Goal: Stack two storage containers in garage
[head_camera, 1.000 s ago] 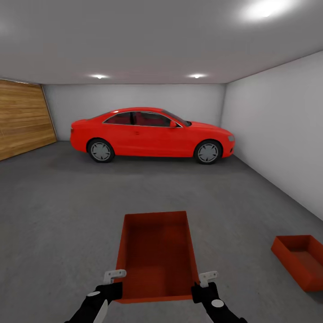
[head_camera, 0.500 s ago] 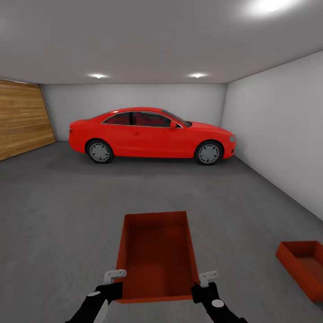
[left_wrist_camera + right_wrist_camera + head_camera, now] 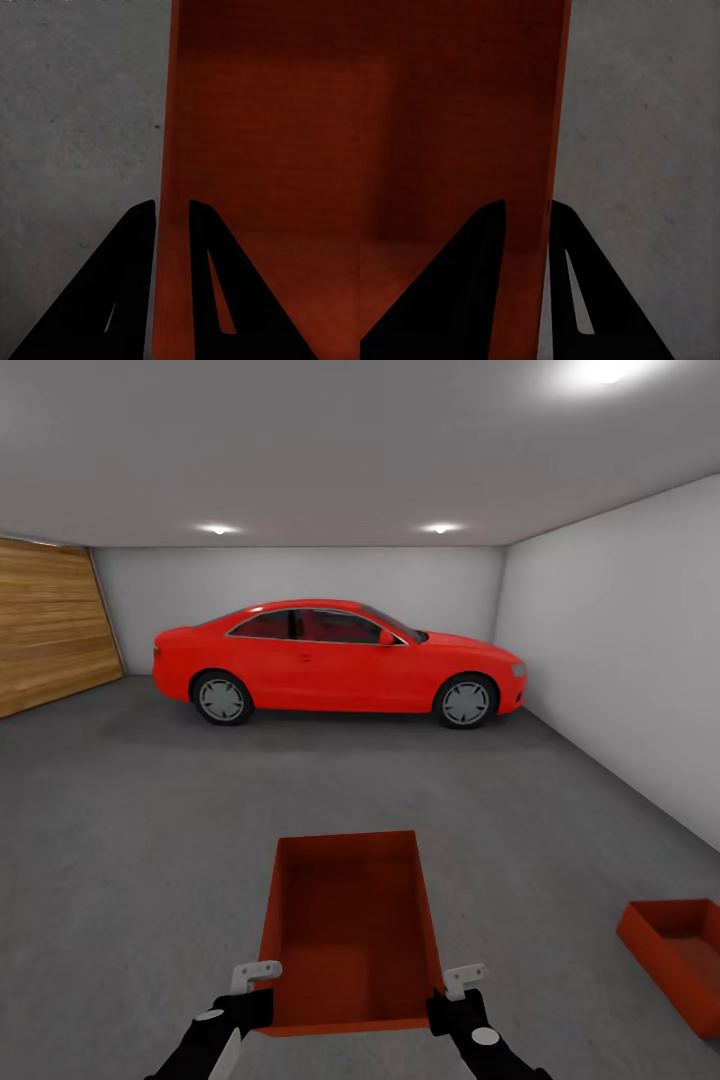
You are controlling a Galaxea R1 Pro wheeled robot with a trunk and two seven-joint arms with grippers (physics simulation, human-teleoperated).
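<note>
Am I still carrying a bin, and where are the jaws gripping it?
Yes: the orange-red lidless rectangular bin. The left gripper pinches one long side wall, the right gripper the opposite wall, near its closest end.

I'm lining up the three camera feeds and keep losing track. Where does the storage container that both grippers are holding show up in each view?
Head view: the held container sits low and centre, the left gripper and right gripper at its near corners.
Left wrist view: its side wall runs between the fingers.
Right wrist view: its wall is pinched likewise.
Shared landmark: the grey concrete floor beside it.
</note>
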